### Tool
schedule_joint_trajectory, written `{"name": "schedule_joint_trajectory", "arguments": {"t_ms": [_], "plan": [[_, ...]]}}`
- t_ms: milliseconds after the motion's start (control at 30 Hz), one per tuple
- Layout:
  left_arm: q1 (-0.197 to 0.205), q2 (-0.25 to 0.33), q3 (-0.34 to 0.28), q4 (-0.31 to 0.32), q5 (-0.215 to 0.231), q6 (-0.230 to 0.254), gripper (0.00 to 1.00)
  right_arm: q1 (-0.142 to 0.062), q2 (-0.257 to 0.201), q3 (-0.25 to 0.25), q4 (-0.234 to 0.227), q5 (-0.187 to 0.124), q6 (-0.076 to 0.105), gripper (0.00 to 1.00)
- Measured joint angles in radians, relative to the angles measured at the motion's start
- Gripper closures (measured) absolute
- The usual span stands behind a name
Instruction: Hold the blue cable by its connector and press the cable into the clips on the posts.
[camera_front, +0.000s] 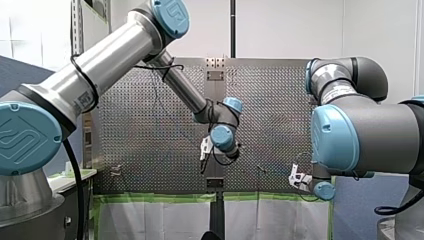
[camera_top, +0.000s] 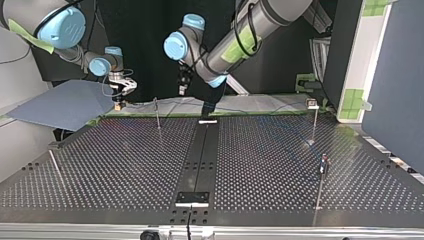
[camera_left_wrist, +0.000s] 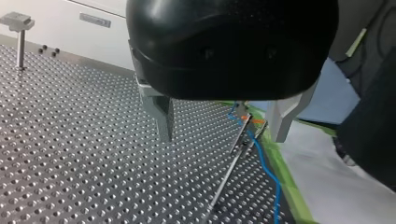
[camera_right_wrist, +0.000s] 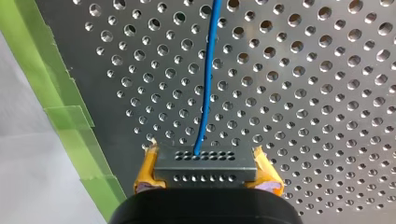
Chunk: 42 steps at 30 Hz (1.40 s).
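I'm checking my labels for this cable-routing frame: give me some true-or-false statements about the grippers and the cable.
1. My right gripper is shut on the grey connector. True.
2. The blue cable runs from the connector ahead over the perforated table. True.
3. My left gripper grips the cable. False: its fingers are open with nothing between them.
4. My right gripper's pads are black. False: the pads are yellow.

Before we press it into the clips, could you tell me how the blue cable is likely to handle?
Probably floppy: the blue cable is thin and bends loosely beside the post. Likely light, so it should trail after the connector clamped in my right claw.
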Motion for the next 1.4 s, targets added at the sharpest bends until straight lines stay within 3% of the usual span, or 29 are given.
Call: {"name": "schedule_joint_trajectory", "arguments": {"t_ms": [200,467,700,1167,1400], "plan": [[0.002,0.052,-0.052,-0.049,0.000,-0.002,0.00,0.001,0.000,0.000,0.000,-0.001,0.003,1.00],[0.005,0.123,-0.123,-0.059,-0.008,-0.014,0.00,0.003,0.000,0.000,0.001,-0.001,0.001,1.00],[0.006,0.183,-0.183,-0.059,-0.033,-0.018,0.00,0.002,0.000,0.000,0.007,-0.003,-0.009,1.00],[0.006,0.314,-0.314,-0.055,-0.037,-0.019,0.00,0.003,0.000,-0.002,0.003,-0.005,-0.008,1.00],[0.012,0.372,-0.372,-0.011,-0.030,-0.055,0.00,0.006,0.000,-0.004,0.003,-0.006,-0.008,1.00]]}}
